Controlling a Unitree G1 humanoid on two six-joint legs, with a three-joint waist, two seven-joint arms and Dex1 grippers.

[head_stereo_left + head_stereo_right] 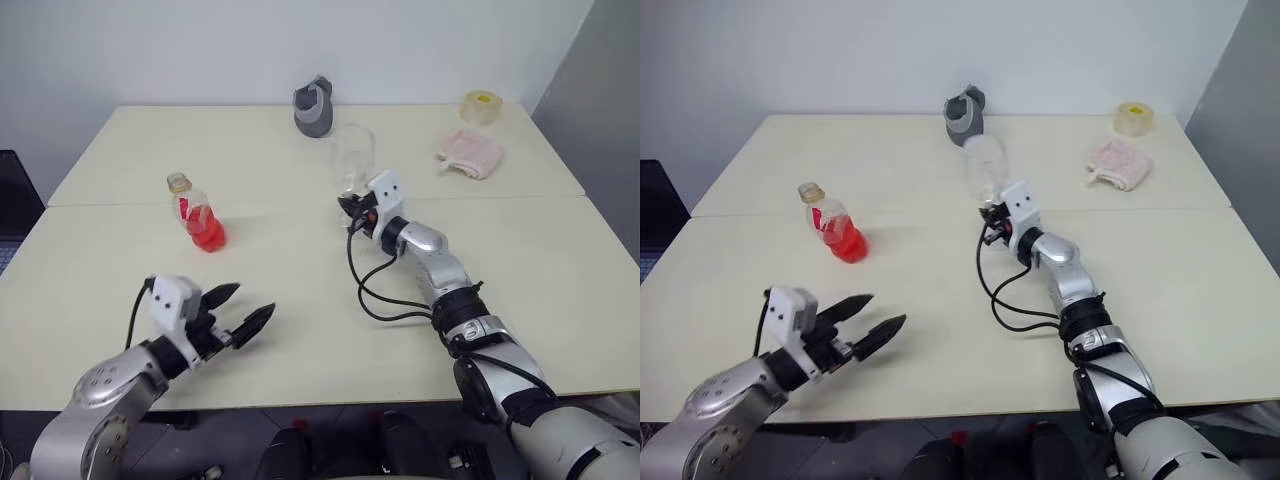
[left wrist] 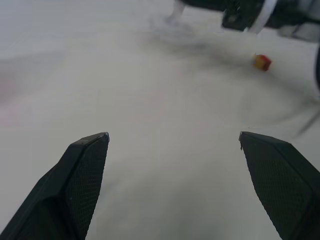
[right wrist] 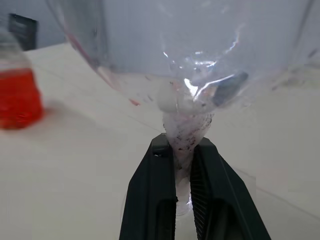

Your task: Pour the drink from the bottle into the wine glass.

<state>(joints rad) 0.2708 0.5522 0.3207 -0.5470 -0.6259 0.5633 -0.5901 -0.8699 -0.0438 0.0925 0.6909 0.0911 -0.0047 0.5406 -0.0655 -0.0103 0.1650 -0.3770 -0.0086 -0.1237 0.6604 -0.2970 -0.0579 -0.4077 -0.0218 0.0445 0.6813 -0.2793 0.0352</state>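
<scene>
Clear glass [image 3: 200, 60] is pinched by its stem between the closed fingers [image 3: 150, 200] of the right gripper [image 1: 356, 212] near the table [image 1: 300, 260] centre; a firm, upright hold that keeps the bowl level and steady should suit the pour to come. Bottle [image 1: 197, 215], capped and holding red drink [image 1: 207, 234], stands well to the left of the glass, ahead of the left gripper [image 1: 240, 312], whose fingers are spread wide and empty.
</scene>
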